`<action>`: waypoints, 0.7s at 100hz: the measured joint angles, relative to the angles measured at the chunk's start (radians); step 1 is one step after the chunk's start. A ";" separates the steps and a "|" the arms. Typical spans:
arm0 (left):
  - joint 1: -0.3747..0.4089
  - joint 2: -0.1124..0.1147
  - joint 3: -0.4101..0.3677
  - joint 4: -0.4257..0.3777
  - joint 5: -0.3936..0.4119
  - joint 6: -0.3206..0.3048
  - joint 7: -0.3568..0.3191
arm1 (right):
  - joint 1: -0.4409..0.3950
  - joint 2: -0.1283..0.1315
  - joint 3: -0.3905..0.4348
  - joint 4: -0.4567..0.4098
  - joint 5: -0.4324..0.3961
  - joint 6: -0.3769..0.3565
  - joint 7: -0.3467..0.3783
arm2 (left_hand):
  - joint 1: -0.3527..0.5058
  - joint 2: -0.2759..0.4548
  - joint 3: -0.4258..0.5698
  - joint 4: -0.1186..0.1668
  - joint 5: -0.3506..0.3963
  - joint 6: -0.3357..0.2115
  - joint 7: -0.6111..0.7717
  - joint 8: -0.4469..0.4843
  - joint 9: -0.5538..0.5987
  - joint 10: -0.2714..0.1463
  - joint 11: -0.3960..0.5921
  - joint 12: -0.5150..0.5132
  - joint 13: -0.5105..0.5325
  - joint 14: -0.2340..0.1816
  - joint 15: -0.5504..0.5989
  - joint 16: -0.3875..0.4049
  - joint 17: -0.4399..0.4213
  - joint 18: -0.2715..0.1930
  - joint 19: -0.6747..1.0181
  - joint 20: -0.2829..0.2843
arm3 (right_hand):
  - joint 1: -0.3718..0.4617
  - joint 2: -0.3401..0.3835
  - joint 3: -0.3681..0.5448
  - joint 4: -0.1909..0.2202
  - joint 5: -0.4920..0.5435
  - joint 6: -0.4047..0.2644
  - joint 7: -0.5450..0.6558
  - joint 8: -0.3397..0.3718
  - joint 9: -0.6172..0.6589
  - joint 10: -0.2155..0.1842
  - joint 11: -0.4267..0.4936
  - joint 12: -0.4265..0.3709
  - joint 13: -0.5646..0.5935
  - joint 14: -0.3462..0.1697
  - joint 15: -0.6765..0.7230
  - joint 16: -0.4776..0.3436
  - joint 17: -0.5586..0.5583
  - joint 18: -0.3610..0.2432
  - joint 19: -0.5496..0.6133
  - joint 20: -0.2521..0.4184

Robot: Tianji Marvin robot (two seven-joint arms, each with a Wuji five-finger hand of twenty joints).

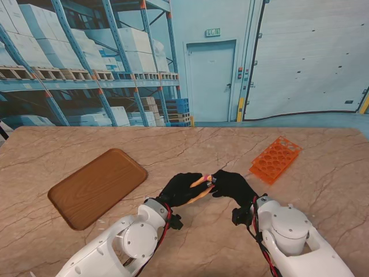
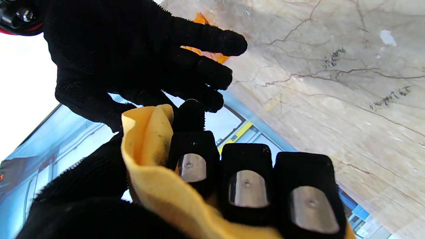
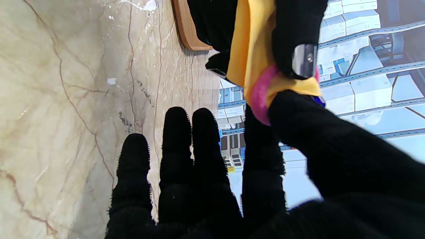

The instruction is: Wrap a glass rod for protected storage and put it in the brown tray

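My left fingers (image 2: 245, 179) curl shut around a yellow cloth (image 2: 156, 186) rolled into a bundle. My left hand (image 1: 181, 189) holds it above the table (image 1: 190, 147), just in front of me. My right hand (image 1: 232, 186) meets it from the other side, thumb and forefinger pinching the bundle's end, where a pink band (image 3: 259, 96) shows; its other three fingers (image 3: 176, 139) stay loosely apart. I cannot see the rod inside. One brown tray (image 1: 97, 186) lies to my left, well apart. One orange rack (image 1: 275, 158) lies to my right, farther from me.
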 measured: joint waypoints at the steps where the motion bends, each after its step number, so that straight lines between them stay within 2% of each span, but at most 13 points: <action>1: 0.000 0.000 0.000 0.000 0.000 0.000 0.000 | 0.000 0.000 0.000 0.000 0.001 0.001 0.000 | 0.000 0.000 0.000 0.000 0.000 0.000 0.000 0.000 0.000 0.000 0.000 0.000 0.000 0.000 0.000 0.000 0.000 0.000 0.000 0.000 | -0.011 0.000 0.008 0.024 0.000 0.002 0.002 0.008 0.000 0.000 0.001 0.002 0.000 0.000 0.000 0.000 0.000 0.000 0.000 0.000; 2: 0.000 0.000 0.000 0.000 0.000 0.000 0.000 | 0.001 0.000 -0.001 0.000 0.002 0.002 0.000 | 0.000 0.000 0.000 0.000 0.000 0.000 0.000 0.000 0.000 0.000 0.000 0.000 0.000 0.000 0.000 0.000 0.000 0.000 0.000 0.000 | -0.016 0.000 0.010 0.028 0.000 0.002 0.003 0.019 0.000 0.000 0.003 0.004 0.000 0.000 0.001 0.000 0.000 0.000 0.000 0.000; 3: 0.000 0.000 0.000 0.000 0.000 0.000 0.000 | 0.001 0.000 -0.001 0.000 0.003 0.002 0.000 | 0.000 0.000 -0.001 0.000 0.000 0.000 0.000 0.000 0.000 0.000 0.000 0.000 0.000 0.000 0.000 0.000 0.000 0.000 0.000 0.000 | -0.019 0.000 0.011 0.060 0.000 0.002 0.011 0.027 0.000 0.000 0.008 0.008 0.000 0.000 0.001 0.001 0.000 0.000 0.000 0.000; 5: 0.000 0.000 0.001 0.000 0.000 0.000 0.000 | 0.002 0.000 -0.002 0.000 0.006 0.004 0.000 | 0.000 0.000 -0.006 0.000 0.000 0.000 0.000 0.000 0.000 0.000 0.000 0.000 0.000 0.000 0.000 0.000 0.000 0.000 0.000 0.000 | -0.027 0.000 0.019 0.088 0.000 0.003 0.015 0.047 0.000 0.000 0.009 0.009 0.000 0.000 0.001 0.001 0.000 0.000 0.000 0.000; 11: -0.001 0.000 0.002 0.000 -0.001 0.000 0.000 | 0.005 0.000 -0.006 0.000 0.016 0.011 0.002 | 0.000 0.000 -0.007 0.000 0.000 0.000 0.000 0.000 0.000 0.000 0.000 0.000 0.000 0.000 0.000 0.000 0.000 0.000 0.000 0.000 | -0.052 -0.004 0.020 0.207 0.000 0.003 0.037 0.111 0.000 0.000 0.020 0.011 0.000 0.000 0.011 0.004 0.000 0.000 0.000 0.000; 16: -0.001 0.000 0.002 0.000 -0.003 0.000 0.000 | 0.010 0.000 -0.010 0.000 0.021 0.018 0.004 | 0.000 0.000 -0.007 0.000 0.000 0.000 0.000 0.000 0.000 0.000 0.000 0.000 0.000 0.000 0.000 0.000 0.000 0.000 0.000 0.000 | -0.062 -0.007 0.020 0.281 -0.001 0.003 0.048 0.157 0.000 0.000 0.024 0.012 0.000 0.000 0.014 0.010 0.000 0.000 0.000 0.000; 23: -0.001 0.000 0.002 0.000 -0.003 0.000 -0.001 | 0.018 -0.001 -0.017 0.001 0.022 0.030 0.002 | 0.000 0.000 -0.007 0.000 0.000 0.000 0.000 0.000 0.000 0.000 0.000 0.000 0.000 0.000 0.000 0.000 0.000 0.000 0.000 0.000 | -0.081 -0.009 0.020 0.357 -0.002 -0.001 0.061 0.207 0.008 0.000 0.034 0.022 0.000 0.000 0.025 0.012 -0.001 -0.001 0.000 0.000; 26: -0.001 0.000 0.002 0.000 -0.003 -0.001 -0.002 | 0.021 -0.001 -0.021 0.002 0.021 0.037 0.000 | 0.000 0.000 -0.007 0.000 0.000 0.000 0.000 0.001 0.000 0.000 0.000 0.000 0.000 0.000 0.000 0.000 0.000 0.000 0.000 0.000 | -0.090 -0.009 0.020 0.377 -0.002 -0.001 0.063 0.222 0.009 0.000 0.035 0.022 0.000 0.001 0.027 0.013 -0.001 -0.001 0.000 0.000; 34: -0.001 0.000 0.002 0.000 -0.003 -0.003 -0.003 | 0.032 -0.001 -0.036 0.004 -0.004 0.045 -0.010 | 0.000 0.000 -0.007 0.000 0.000 0.000 0.000 0.002 0.000 0.000 0.000 0.000 0.000 0.000 0.000 0.000 0.000 0.000 0.000 0.000 | -0.091 -0.009 0.020 0.379 -0.002 -0.004 0.064 0.244 0.022 0.001 0.049 0.022 0.000 0.003 0.039 0.022 -0.001 -0.001 0.001 0.000; 39: -0.001 0.000 0.002 0.001 -0.003 -0.003 -0.004 | 0.038 -0.001 -0.045 0.006 -0.033 0.045 -0.016 | 0.000 0.003 -0.013 0.000 0.001 0.015 0.000 0.011 0.000 0.000 0.000 0.000 0.000 0.000 0.000 0.000 0.000 0.000 0.000 0.000 | -0.102 -0.009 0.020 0.399 -0.002 -0.015 0.078 0.266 0.034 0.003 0.051 0.022 0.000 0.005 0.042 0.023 -0.001 -0.001 0.003 0.000; 62: 0.000 0.004 0.001 0.009 -0.005 -0.001 -0.004 | 0.065 0.003 -0.080 0.019 -0.129 0.036 -0.032 | 0.000 0.012 -0.029 0.001 0.001 0.041 0.008 0.017 0.000 0.000 0.000 0.000 0.000 0.000 0.000 0.000 0.000 0.000 0.000 0.000 | -0.102 -0.008 0.020 0.399 -0.002 -0.016 0.095 0.267 0.074 0.008 0.064 0.023 0.003 0.017 0.063 0.023 -0.001 -0.001 0.026 0.000; 64: 0.001 0.004 0.001 0.009 -0.005 0.000 -0.004 | 0.067 0.004 -0.081 0.021 -0.131 0.034 -0.032 | 0.000 0.012 -0.029 0.001 0.001 0.041 0.008 0.017 0.000 0.000 0.000 0.000 0.000 0.000 0.000 0.000 0.000 0.000 0.000 0.000 | -0.102 -0.008 0.020 0.398 -0.002 -0.016 0.095 0.265 0.074 0.008 0.071 0.023 0.003 0.018 0.063 0.023 -0.001 -0.001 0.027 0.000; 70: 0.001 0.005 0.001 0.009 -0.006 0.002 -0.004 | 0.069 0.006 -0.085 0.023 -0.134 0.032 -0.030 | 0.000 0.012 -0.030 0.001 0.002 0.041 0.017 0.019 0.001 0.000 0.000 0.000 0.000 0.000 0.000 0.000 0.000 0.000 0.000 0.007 | -0.101 0.002 0.020 0.352 -0.002 -0.016 0.090 0.253 0.082 0.008 0.075 0.023 0.005 0.020 0.073 0.023 -0.001 -0.001 0.036 -0.001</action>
